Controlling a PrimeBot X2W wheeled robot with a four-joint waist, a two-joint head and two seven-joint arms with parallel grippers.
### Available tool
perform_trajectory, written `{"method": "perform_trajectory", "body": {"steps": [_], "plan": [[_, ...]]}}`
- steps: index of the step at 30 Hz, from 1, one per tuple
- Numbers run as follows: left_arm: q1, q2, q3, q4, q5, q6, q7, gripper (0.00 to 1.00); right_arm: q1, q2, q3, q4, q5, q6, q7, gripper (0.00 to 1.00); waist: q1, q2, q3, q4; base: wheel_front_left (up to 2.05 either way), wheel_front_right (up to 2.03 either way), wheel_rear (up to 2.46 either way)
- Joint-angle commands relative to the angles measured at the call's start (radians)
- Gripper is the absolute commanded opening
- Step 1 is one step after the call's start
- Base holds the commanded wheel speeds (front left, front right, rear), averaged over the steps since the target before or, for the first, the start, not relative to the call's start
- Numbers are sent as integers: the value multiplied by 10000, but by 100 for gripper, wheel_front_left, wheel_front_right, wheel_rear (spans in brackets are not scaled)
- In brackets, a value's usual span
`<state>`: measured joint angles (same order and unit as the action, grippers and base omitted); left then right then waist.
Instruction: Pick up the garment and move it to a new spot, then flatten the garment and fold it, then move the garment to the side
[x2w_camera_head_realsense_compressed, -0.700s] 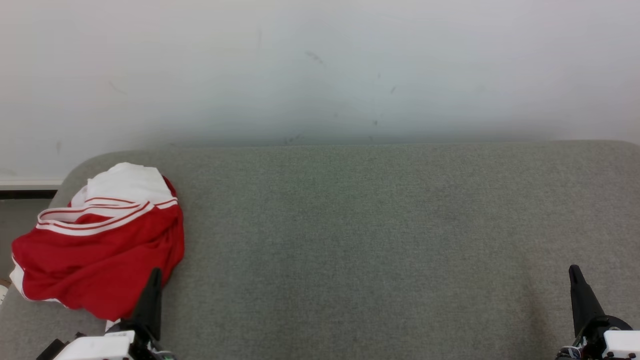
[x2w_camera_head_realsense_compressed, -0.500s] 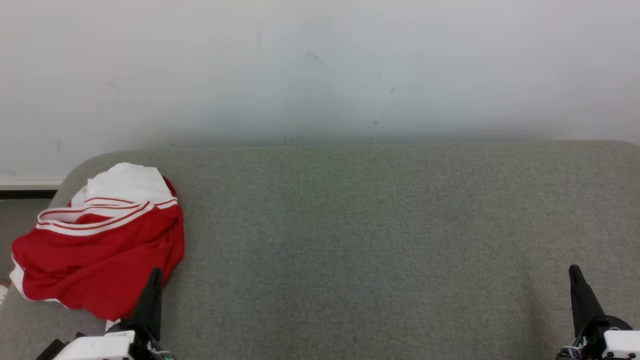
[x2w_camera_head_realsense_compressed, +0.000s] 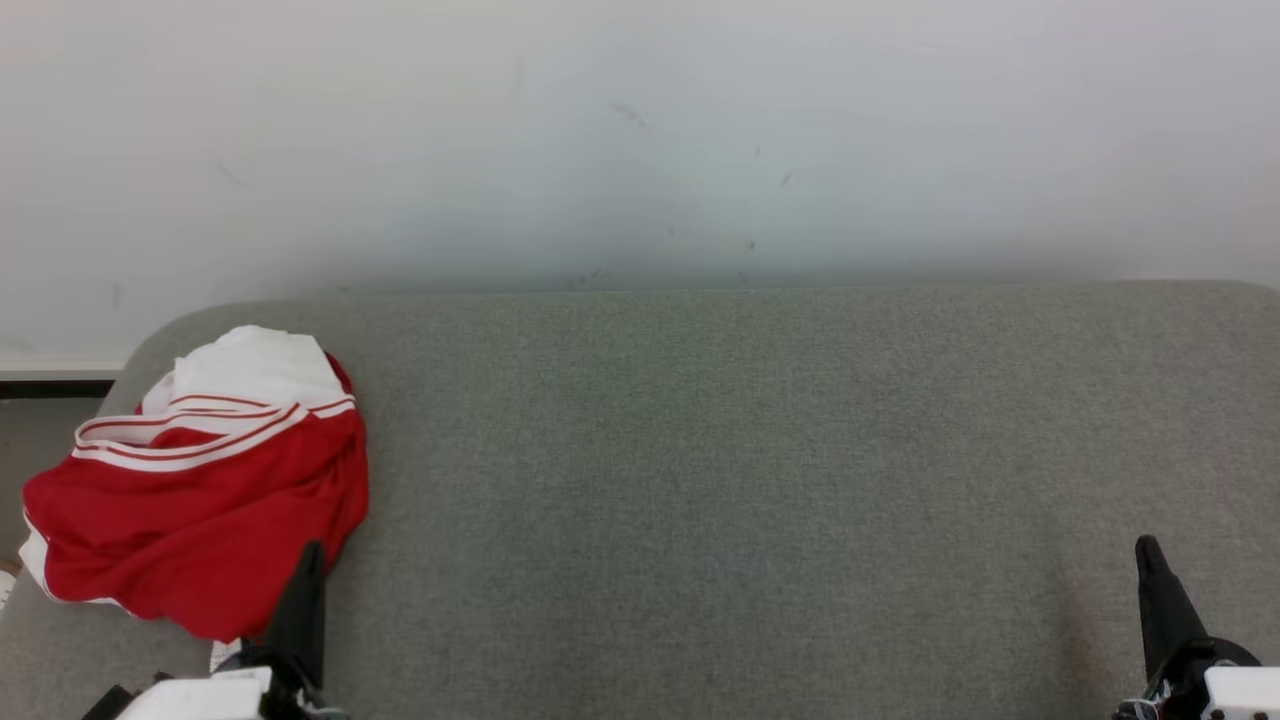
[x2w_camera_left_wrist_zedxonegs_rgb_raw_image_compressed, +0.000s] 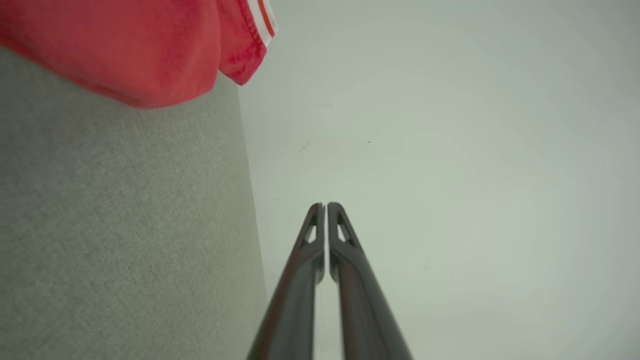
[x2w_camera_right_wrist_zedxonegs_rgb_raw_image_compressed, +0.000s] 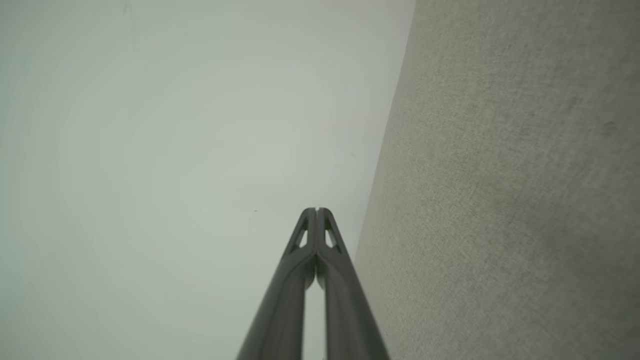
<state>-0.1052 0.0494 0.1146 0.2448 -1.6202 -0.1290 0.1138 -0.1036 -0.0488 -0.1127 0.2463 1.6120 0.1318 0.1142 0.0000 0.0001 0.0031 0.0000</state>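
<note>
The garment (x2w_camera_head_realsense_compressed: 200, 500) is a crumpled heap of red cloth with a white, red-striped band, lying at the left end of the grey felt table (x2w_camera_head_realsense_compressed: 750, 480). In the head view my left gripper (x2w_camera_head_realsense_compressed: 313, 550) stands shut at the lower left, its tip just in front of the heap's near right edge, holding nothing. At the lower right my right gripper (x2w_camera_head_realsense_compressed: 1148, 546) is shut and empty, far from the cloth. The left wrist view has the garment (x2w_camera_left_wrist_zedxonegs_rgb_raw_image_compressed: 130, 45) at its top left, apart from the shut left gripper (x2w_camera_left_wrist_zedxonegs_rgb_raw_image_compressed: 325, 204). The right gripper (x2w_camera_right_wrist_zedxonegs_rgb_raw_image_compressed: 317, 208) in its wrist view points along the table's edge.
A pale wall (x2w_camera_head_realsense_compressed: 640, 140) rises behind the table's far edge. The table's rounded left corner lies just beyond the garment, with a baseboard strip (x2w_camera_head_realsense_compressed: 60, 370) at the far left. Grey felt stretches bare from the heap to the right gripper.
Both grippers have slipped slightly downward in the head view. The garment lies as before.
</note>
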Motion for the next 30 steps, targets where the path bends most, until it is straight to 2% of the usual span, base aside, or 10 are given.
{"method": "perform_trajectory", "body": {"steps": [1,13,20,30], "plan": [[13,-4,-4,23,-8,4,-6,100,12,4,4,25,0,0,-4,100,0,-1,0,0,0,0,0],[217,-72,-355,315,480,14,-459,100,399,-5,264,111,-610,-1,-457,100,0,-1,-1,-1,0,0,0],[185,-61,-538,264,1383,47,-786,100,453,-116,355,-82,-1933,-3,-786,100,0,-1,-4,-3,0,0,0],[158,-45,-741,-49,3489,219,-1211,100,503,-359,632,-401,-4070,-4,-1214,100,0,-1,-18,-5,0,0,0]]}}
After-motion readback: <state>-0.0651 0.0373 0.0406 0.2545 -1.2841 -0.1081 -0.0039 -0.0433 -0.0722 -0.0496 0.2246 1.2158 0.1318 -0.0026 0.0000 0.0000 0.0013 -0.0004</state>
